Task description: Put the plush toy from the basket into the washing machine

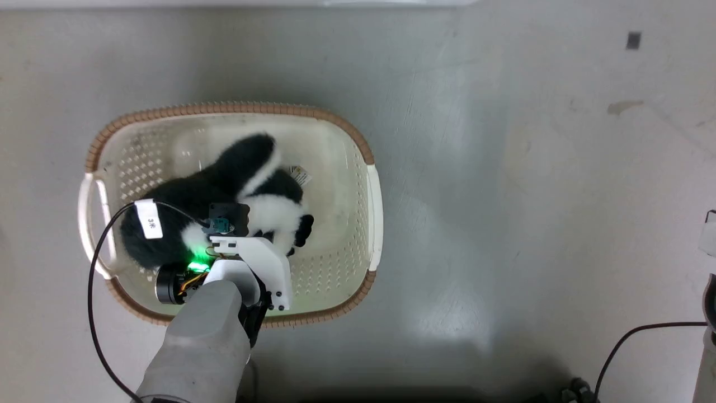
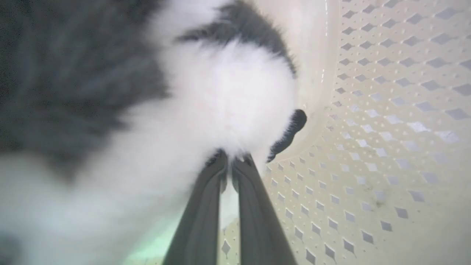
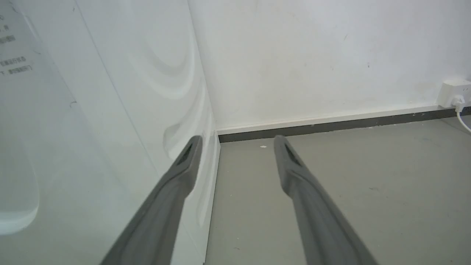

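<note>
The plush toy, fluffy black and white, lies in the left half of the oval cream basket on the floor. My left arm's wrist reaches down into the basket over the toy's near side. In the left wrist view my left gripper is shut on the plush toy, with white fur pinched between its tips beside the perforated basket wall. My right gripper hangs open and holds nothing, next to a white side panel of the washing machine.
Grey floor surrounds the basket. A black cable with a white label loops from my left arm over the basket's left rim. Another black cable lies at the lower right. A wall socket sits above the dark baseboard.
</note>
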You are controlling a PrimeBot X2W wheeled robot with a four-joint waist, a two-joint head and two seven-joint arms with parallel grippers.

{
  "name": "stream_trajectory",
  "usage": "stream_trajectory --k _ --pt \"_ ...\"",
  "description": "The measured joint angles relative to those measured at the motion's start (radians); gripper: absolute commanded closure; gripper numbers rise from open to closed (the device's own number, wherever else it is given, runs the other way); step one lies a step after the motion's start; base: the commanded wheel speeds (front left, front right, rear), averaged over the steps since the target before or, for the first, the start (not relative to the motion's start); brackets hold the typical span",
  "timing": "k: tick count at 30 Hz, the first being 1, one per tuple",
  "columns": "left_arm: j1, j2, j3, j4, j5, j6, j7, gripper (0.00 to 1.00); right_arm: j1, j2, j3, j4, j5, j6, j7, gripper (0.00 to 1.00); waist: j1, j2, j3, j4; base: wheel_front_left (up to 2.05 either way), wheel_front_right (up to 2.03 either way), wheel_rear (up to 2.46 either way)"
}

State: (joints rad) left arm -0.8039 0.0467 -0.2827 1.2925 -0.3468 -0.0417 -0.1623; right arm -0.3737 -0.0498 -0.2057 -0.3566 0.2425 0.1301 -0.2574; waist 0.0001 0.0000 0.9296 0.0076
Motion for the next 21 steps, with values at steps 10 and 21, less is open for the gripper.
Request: stream_trajectory --k 10,21 --pt "0.034 0.002 -0.040 -0.004 -0.009 -0.033 -0.083 1.00 0.024 0.000 0.018 0.056 0.023 0.000 0.000 0.00 0.0000 0.0000 -0.148 0.002 0.00 0.00 0.00" --pt "0.192 0.002 -0.032 -0.160 -0.006 -0.039 -0.093 1.00 0.114 0.000 0.035 0.120 0.040 0.000 0.000 0.00 -0.0001 0.0000 -0.349 0.017 0.00 0.00 0.00"
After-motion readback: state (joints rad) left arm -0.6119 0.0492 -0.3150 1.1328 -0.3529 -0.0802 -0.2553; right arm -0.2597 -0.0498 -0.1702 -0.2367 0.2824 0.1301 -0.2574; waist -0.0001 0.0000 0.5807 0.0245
